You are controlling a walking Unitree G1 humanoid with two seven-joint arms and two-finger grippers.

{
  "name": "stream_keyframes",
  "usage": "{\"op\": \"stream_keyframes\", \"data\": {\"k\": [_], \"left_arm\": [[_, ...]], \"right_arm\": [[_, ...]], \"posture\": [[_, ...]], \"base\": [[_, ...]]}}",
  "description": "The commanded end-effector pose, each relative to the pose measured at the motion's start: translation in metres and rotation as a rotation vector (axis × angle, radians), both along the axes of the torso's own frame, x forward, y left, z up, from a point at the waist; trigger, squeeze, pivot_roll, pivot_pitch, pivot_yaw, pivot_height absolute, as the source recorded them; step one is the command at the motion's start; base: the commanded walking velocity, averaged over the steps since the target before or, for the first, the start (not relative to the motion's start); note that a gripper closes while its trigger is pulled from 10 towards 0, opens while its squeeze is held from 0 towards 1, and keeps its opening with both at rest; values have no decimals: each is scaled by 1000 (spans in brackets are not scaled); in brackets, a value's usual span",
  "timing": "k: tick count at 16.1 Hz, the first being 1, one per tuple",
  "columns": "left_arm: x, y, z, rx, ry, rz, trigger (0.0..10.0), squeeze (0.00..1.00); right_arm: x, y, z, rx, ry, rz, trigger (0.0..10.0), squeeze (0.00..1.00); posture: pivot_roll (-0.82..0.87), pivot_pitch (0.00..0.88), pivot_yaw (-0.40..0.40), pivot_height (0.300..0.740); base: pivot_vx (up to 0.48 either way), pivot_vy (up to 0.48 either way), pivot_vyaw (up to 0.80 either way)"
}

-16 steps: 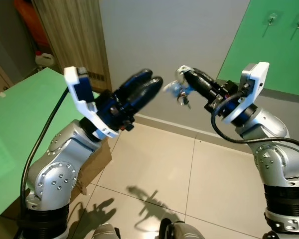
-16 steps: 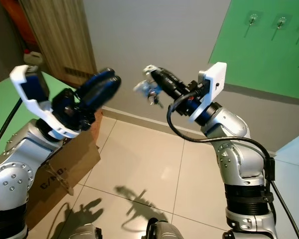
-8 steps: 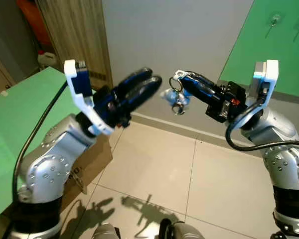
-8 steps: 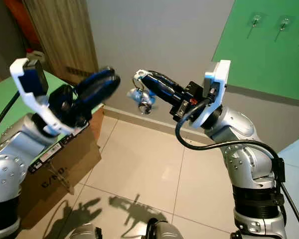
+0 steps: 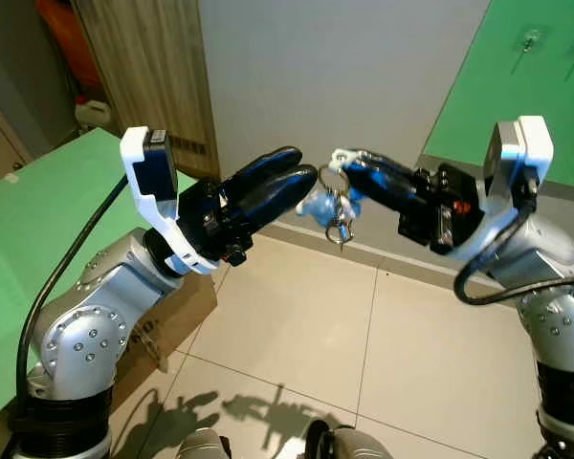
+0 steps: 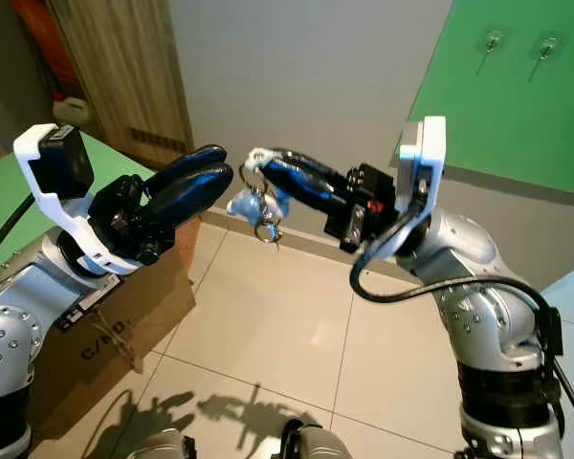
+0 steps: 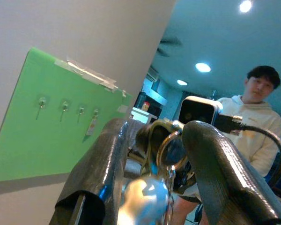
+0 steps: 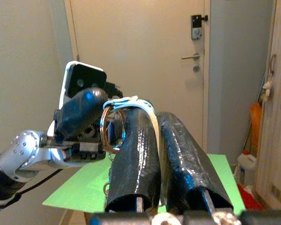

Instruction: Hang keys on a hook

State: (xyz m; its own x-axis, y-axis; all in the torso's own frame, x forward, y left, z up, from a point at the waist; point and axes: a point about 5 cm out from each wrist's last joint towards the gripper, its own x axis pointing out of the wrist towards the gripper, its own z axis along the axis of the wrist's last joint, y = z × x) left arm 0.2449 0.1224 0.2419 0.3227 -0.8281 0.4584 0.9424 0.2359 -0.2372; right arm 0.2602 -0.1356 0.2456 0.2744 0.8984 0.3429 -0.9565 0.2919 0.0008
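My right tool [image 5: 342, 158], clamped on the key ring [image 5: 331, 182], dangles keys [image 5: 339, 226] mid-air beside my slightly parted left tool [image 5: 301, 175]; I'd pinch the ring squarely w/ left before releasing.

Between grippers: the keys [image 5: 331, 204] hang here, almost no gap.
Below them: open floor [image 5: 297, 325].
Behind: bare wall [image 5: 354, 67].
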Motion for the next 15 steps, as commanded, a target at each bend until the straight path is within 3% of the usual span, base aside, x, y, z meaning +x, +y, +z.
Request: {"op": "stream_keyframes", "data": {"k": [1,6,7,8,9,15], "left_arm": [[-2,-1,3,-3,-6,-28,10000,0],[-15,-12,-6,44,6,-149,10000,0],[-15,-13,-6,44,6,-150,8431,0],[-16,-13,-5,37,6,-156,2745,0],[-15,-12,-4,24,7,-157,0,0],[-15,-11,0,-4,-2,-157,0,0]], "right_arm": [[-4,0,5,-8,-22,23,10000,0],[-6,3,4,-4,-13,48,10000,0],[-7,3,4,-2,-11,50,10000,0],[-7,4,4,-2,-10,51,10000,0],[-7,4,4,-1,-8,54,10000,0],[-7,6,2,-5,-1,56,10000,0]], "posture": [[49,122,-63,740],[48,124,-62,740],[48,124,-62,740],[47,124,-63,740],[47,125,-63,740],[46,127,-63,740]], "base": [[0,0,0],[0,0,0],[0,0,0],[0,0,0],[0,0,0],[0,0,0]]}}
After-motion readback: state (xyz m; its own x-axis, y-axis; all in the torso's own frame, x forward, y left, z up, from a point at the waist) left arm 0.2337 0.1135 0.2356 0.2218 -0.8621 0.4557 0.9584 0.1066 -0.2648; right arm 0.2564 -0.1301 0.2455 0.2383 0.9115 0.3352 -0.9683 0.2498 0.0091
